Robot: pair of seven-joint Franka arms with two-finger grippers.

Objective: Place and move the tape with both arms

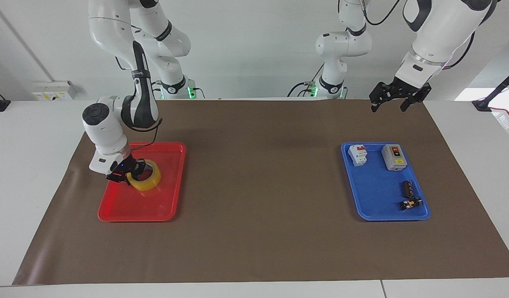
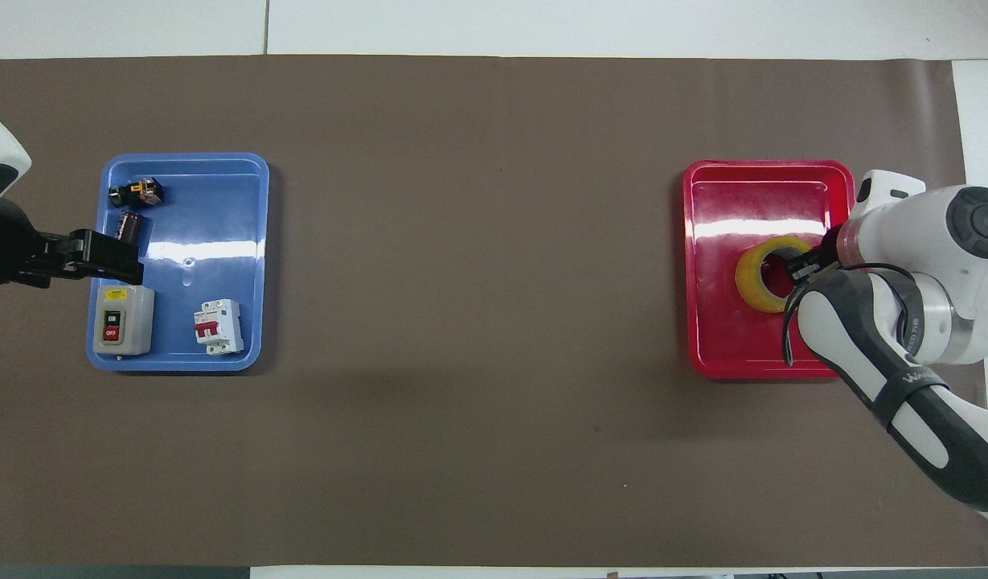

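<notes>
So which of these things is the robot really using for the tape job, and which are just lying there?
In the job:
- the tape, in the red tray
- the right gripper, releasing the tape's rim
- the left gripper, waiting in the air

Just lying about, all in the blue tray:
- grey switch box
- white circuit breaker
- two small dark parts
</notes>
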